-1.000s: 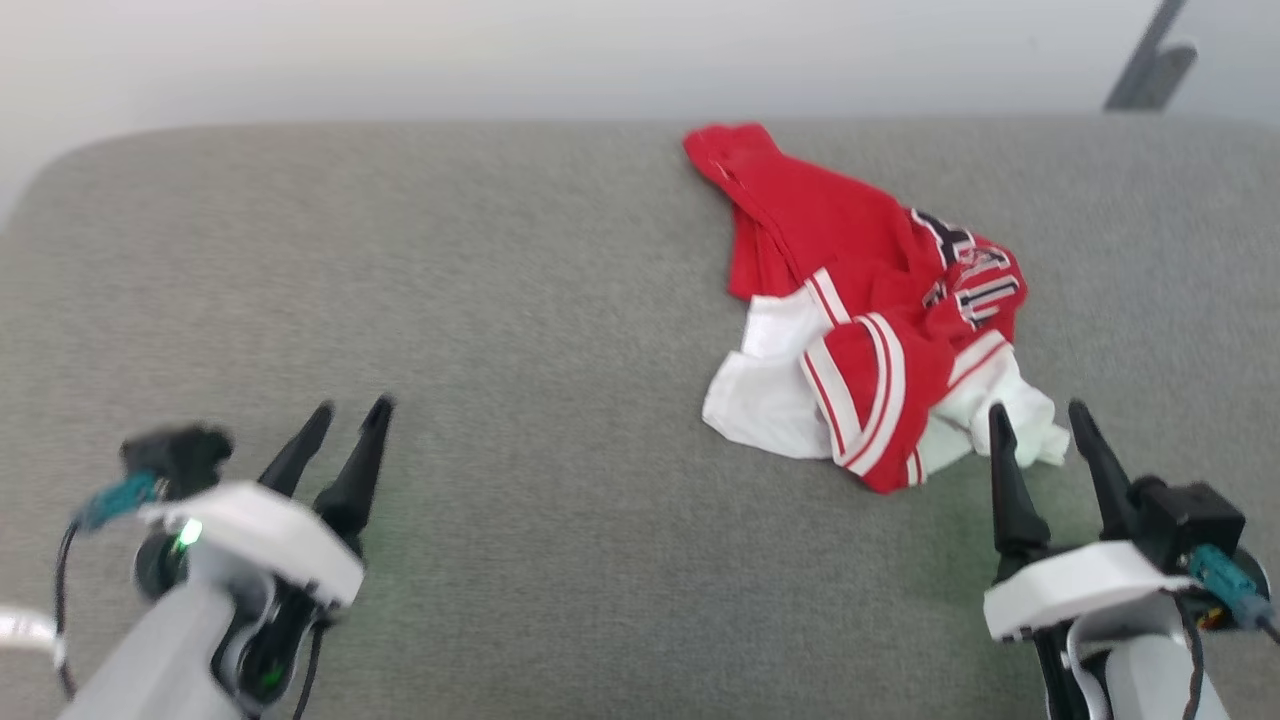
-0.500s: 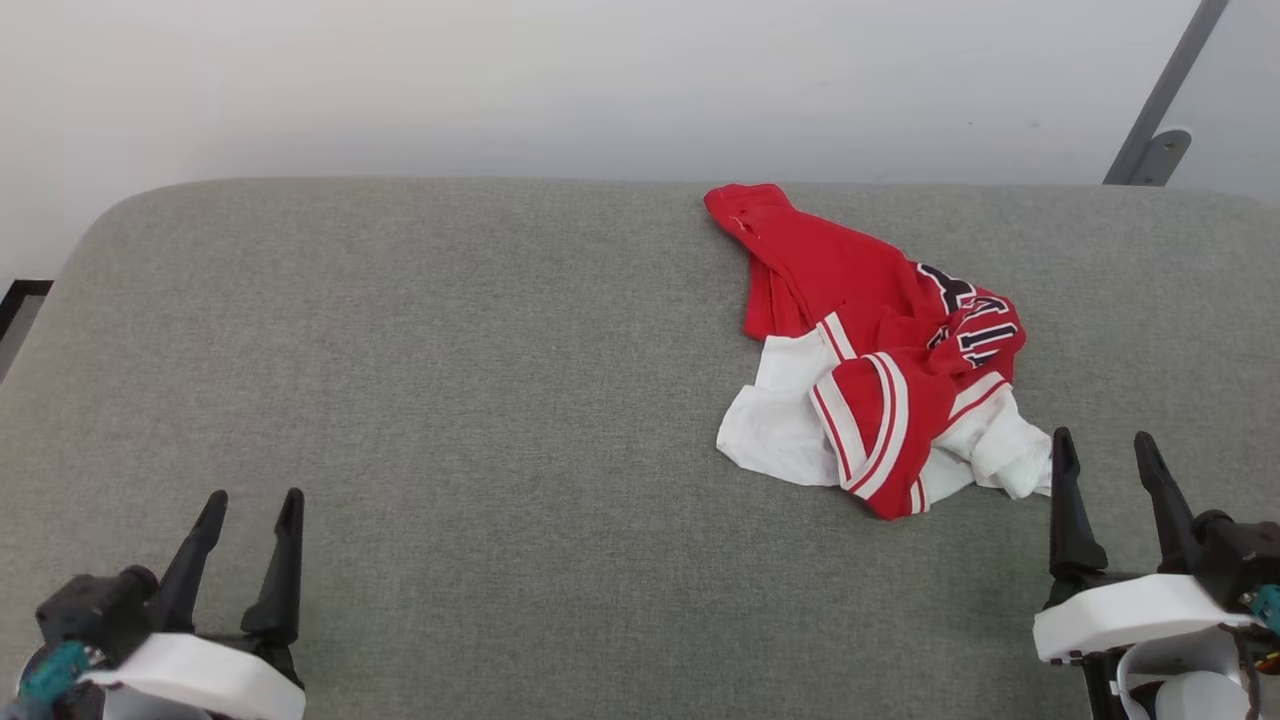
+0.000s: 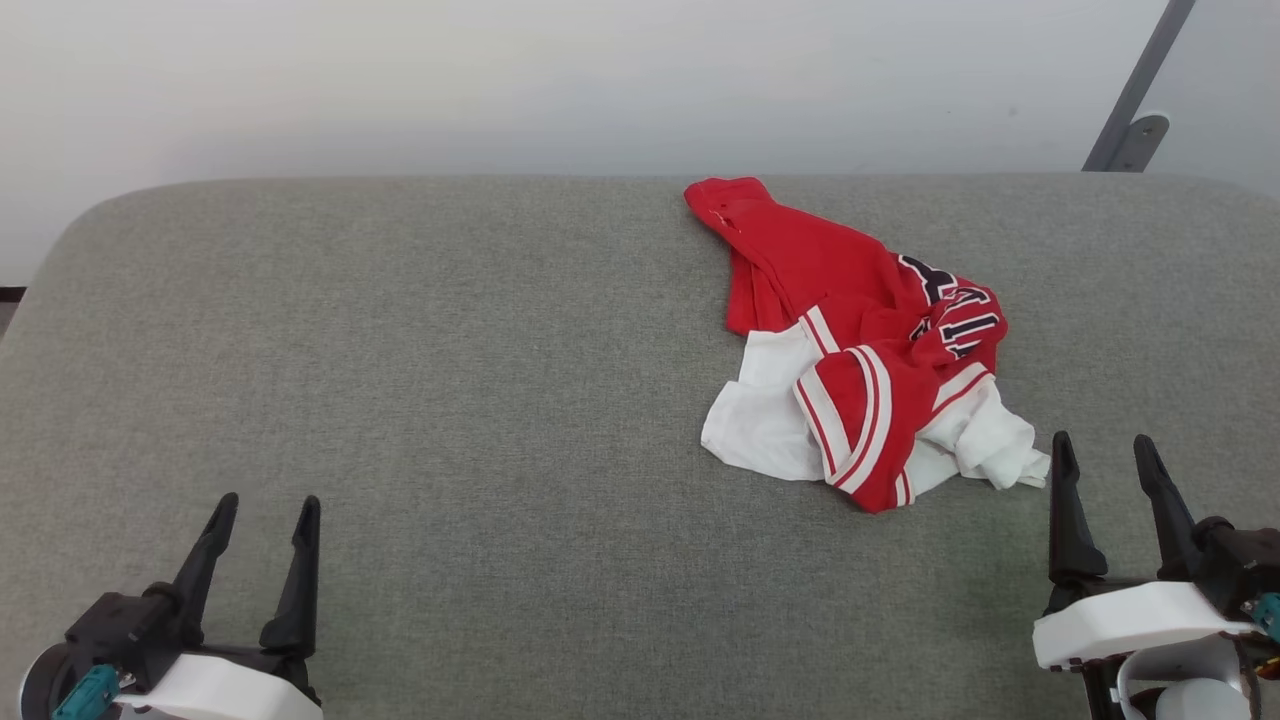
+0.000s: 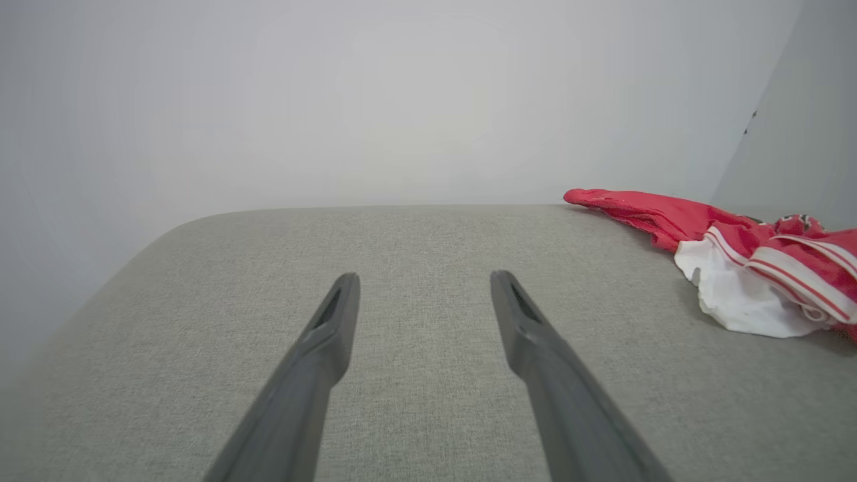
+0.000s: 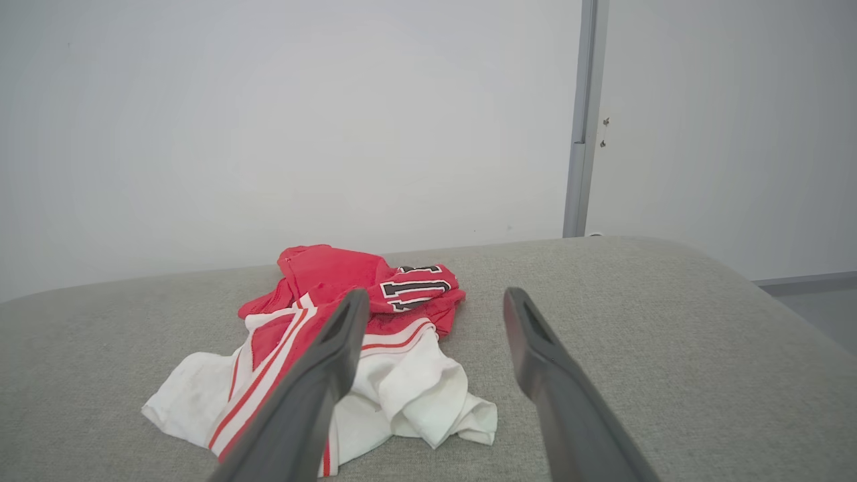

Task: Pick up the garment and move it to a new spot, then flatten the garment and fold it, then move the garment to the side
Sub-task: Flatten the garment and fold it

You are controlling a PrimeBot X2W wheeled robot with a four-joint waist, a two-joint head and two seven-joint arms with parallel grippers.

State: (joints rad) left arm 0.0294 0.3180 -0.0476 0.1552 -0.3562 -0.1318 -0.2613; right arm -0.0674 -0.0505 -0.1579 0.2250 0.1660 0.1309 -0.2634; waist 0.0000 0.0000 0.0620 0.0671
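The garment [image 3: 850,340] lies crumpled on the grey cushioned surface [image 3: 450,380], right of centre: red cloth, white sleeves, striped trim, dark lettering partly showing. It appears at the right edge of the left wrist view [image 4: 736,268] and left of centre in the right wrist view [image 5: 348,335]. My right gripper [image 3: 1102,460] stands open just right of and nearer than the white sleeve, apart from it [image 5: 432,294]. My left gripper [image 3: 267,505] stands open at the lower left, far from the garment, with nothing between its fingers [image 4: 422,278].
A pale wall rises behind the surface's rounded far edge [image 3: 400,185]. A grey metal post [image 3: 1130,110] stands at the back right, also a grey post [image 5: 579,120] in the right wrist view. The surface drops off at its right end [image 5: 770,294].
Both grippers have drawn back toward the near edge, the left one most; both stayed open. The head camera has shifted, so the whole picture moved. The garment lies as before.
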